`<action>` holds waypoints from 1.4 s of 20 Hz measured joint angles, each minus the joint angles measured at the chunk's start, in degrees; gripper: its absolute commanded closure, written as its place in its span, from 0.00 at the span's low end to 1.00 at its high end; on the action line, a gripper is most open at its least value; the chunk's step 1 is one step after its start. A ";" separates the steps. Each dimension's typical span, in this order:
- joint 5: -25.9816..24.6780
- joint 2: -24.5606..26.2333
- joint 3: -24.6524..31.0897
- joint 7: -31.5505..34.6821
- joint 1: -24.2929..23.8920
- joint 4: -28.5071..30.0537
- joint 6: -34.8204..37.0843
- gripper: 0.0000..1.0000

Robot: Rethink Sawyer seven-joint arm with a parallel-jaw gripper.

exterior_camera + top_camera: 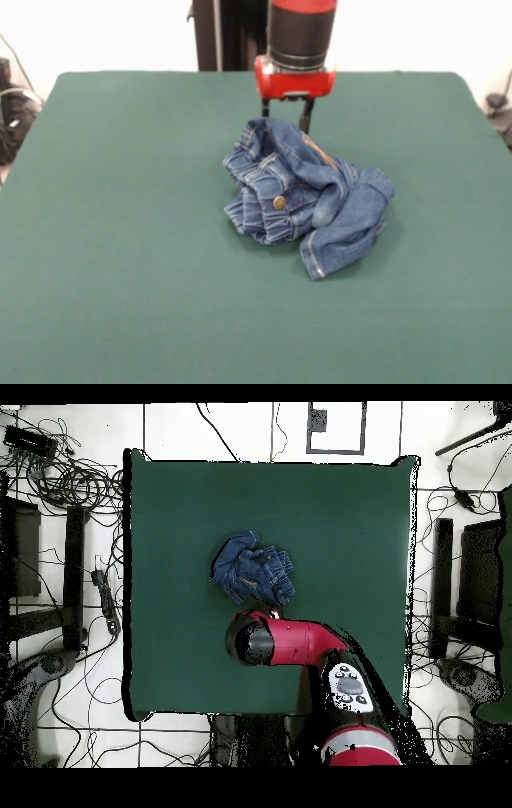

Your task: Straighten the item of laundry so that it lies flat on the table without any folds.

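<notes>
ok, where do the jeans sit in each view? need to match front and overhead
Front view: the jeans lie crumpled slightly right of the table's middle, just in front of the gripper, whose jaws stand apart at the heap's far edge.
Overhead view: the jeans lie near the middle of the table, just above the red arm's wrist.
Shared landmark: the red wrist right beside the heap, on the robot's side.

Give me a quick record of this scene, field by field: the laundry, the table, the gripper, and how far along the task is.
laundry: jeans, crumpled in a heap, brass button showing
table: green table, jeans near its middle
gripper: gripper, fingers apart, at the heap's far edge, on the robot's side
contact: cannot tell whether it touches the denim
task state: not flat yet, folds remain
</notes>
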 measured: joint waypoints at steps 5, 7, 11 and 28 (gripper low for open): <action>-1.37 2.27 0.00 0.00 -0.21 -2.71 -0.11 0.00; -2.09 3.33 0.01 0.00 -0.20 -3.60 -0.42 0.00; -3.86 6.24 0.03 0.00 -0.21 -5.64 -1.51 0.00; -4.49 -1.10 1.32 0.00 -0.28 -6.41 9.12 0.00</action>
